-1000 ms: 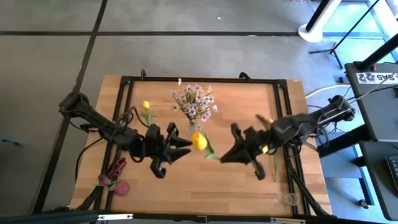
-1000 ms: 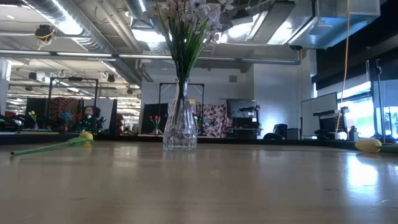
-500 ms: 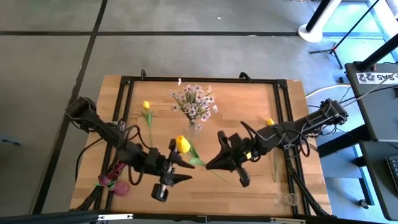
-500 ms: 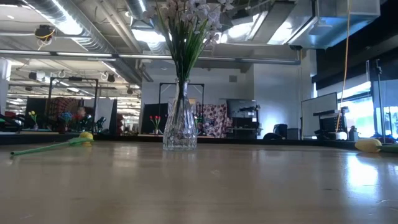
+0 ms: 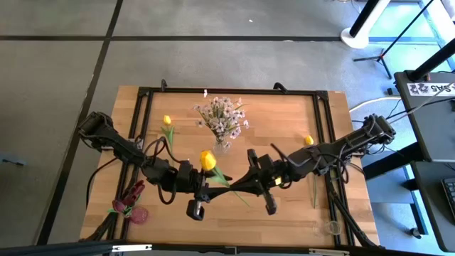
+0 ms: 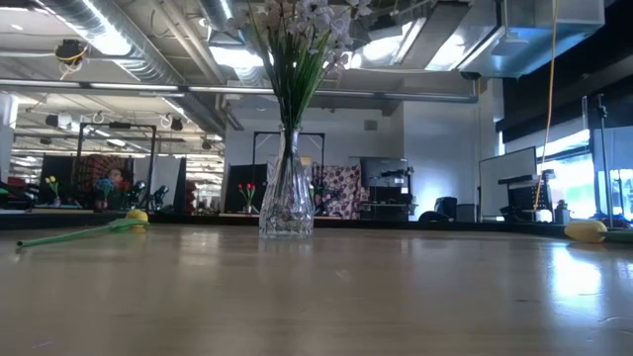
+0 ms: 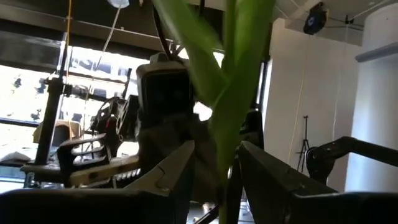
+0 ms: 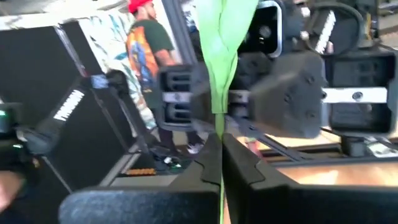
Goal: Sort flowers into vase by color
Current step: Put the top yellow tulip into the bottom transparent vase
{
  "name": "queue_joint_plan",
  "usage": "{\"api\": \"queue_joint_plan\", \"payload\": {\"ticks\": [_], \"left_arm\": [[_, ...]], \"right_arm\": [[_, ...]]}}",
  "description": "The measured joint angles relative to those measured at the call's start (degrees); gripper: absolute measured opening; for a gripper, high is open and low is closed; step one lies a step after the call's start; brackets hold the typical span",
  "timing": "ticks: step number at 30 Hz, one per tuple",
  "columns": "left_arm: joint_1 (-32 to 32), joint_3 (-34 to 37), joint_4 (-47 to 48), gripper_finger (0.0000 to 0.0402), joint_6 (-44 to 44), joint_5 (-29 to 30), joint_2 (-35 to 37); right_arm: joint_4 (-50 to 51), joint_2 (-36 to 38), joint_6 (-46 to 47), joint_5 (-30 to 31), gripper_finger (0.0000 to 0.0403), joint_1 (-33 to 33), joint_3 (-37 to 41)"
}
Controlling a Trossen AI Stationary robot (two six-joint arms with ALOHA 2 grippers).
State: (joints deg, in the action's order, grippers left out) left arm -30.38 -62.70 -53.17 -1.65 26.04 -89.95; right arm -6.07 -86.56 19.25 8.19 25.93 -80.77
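Note:
A yellow tulip (image 5: 207, 161) on a green stem is held up over the table's near middle. My right gripper (image 5: 240, 186) (image 8: 221, 152) is shut on the stem. My left gripper (image 5: 206, 190) (image 7: 214, 155) faces it from the left, open, one finger on either side of the same stem (image 7: 225, 134) without plainly touching it. A clear vase (image 5: 222, 144) (image 6: 287, 203) with white-pink blossoms (image 5: 222, 117) stands at the far middle. Two more yellow tulips, one (image 5: 168, 126) on the left and one (image 5: 308, 141) on the right, lie flat on the table. Red tulips (image 5: 126, 202) lie at the near left corner. My right gripper pinches the tulip's green stem (image 8: 219, 118) between its two fingers, below the leaves. The fingers come about level from the table's right and lie across the stem. The flower is lifted clear and tilted, its bud up toward the far left and its stem end (image 5: 246, 204) below the fingers.
A pinkish glass (image 5: 138, 215) sits by the red tulips at the near left corner, and a clear glass (image 5: 328, 227) at the near right corner. A black frame (image 5: 146, 114) borders the wooden table. A person in a red cap (image 8: 146, 37) stands beyond the table.
My right gripper has carried the yellow tulip from in front of the vase toward the table's left and near edge. My left gripper has moved toward the near edge and to the right, and now stands around the stem. The vase and the lying flowers have stayed put.

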Motion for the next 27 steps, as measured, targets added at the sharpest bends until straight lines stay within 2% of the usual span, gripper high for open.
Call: {"api": "queue_joint_plan", "payload": {"ticks": [8,10,13,15,19,27], "left_arm": [[0.01,0.00,-0.13,0.0112,0.29,0.76,0.00],[0.01,0.00,-0.02,0.0088,2.46,1.30,0.00],[-0.17,0.00,-0.04,0.0030,6.39,1.92,0.00],[-0.54,0.00,-0.04,0.0012,7.61,2.89,0.00],[-1.45,0.00,0.22,0.0006,7.57,4.44,0.02],[-3.59,0.00,5.08,0.0004,7.59,6.43,0.04]], "right_arm": [[0.25,-0.02,-1.19,1.33,0.0001,-0.10,0.06],[0.20,-0.02,-1.64,1.35,0.0006,-0.08,0.06],[0.19,-0.02,-1.73,1.42,0.0016,-0.08,0.06],[0.17,-0.02,-1.75,1.39,0.0029,-0.08,0.06],[0.42,-0.02,-1.92,0.83,0.0083,-0.08,0.06],[9.04,5.10,-0.20,-0.76,0.0244,-0.08,0.02]]}}
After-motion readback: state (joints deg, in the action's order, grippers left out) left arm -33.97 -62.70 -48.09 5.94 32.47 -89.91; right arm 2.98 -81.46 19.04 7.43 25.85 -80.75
